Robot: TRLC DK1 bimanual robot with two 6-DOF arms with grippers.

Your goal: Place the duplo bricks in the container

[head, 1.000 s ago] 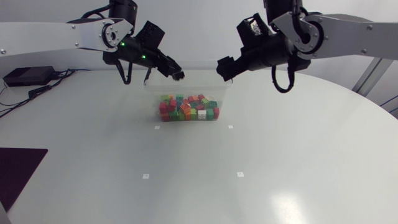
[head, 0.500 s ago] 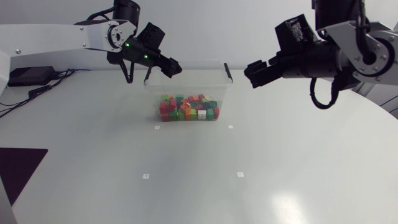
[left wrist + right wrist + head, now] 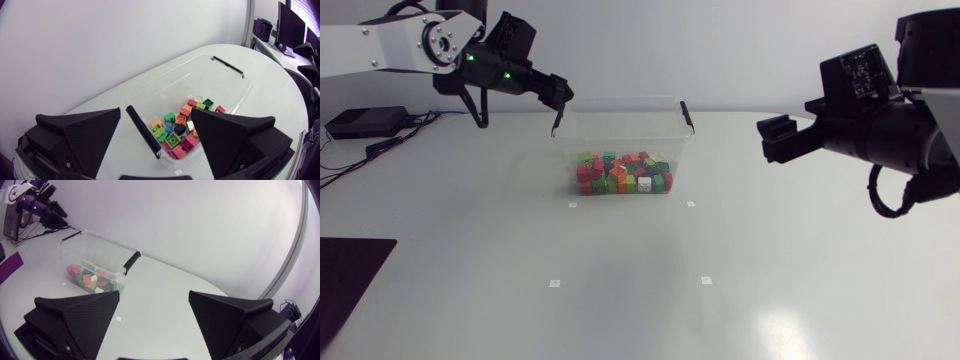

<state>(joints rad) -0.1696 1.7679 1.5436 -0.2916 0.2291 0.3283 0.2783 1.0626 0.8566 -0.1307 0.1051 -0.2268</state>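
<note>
Left gripper (image 3: 155,114): fingers spread wide, nothing held. It hangs in the air above the far left end of the clear plastic container (image 3: 620,105), not touching it, and the container's black left handle (image 3: 145,132) shows between the fingers. Right gripper (image 3: 154,294): fingers equally wide apart, empty, in the air well to the right of the container. The open-topped container stands upright at the far middle of the white table (image 3: 640,290), with a second black handle (image 3: 686,115) at its right end. The duplo bricks (image 3: 623,172), red, green, orange, yellow and white, lie heaped inside on its floor.
</note>
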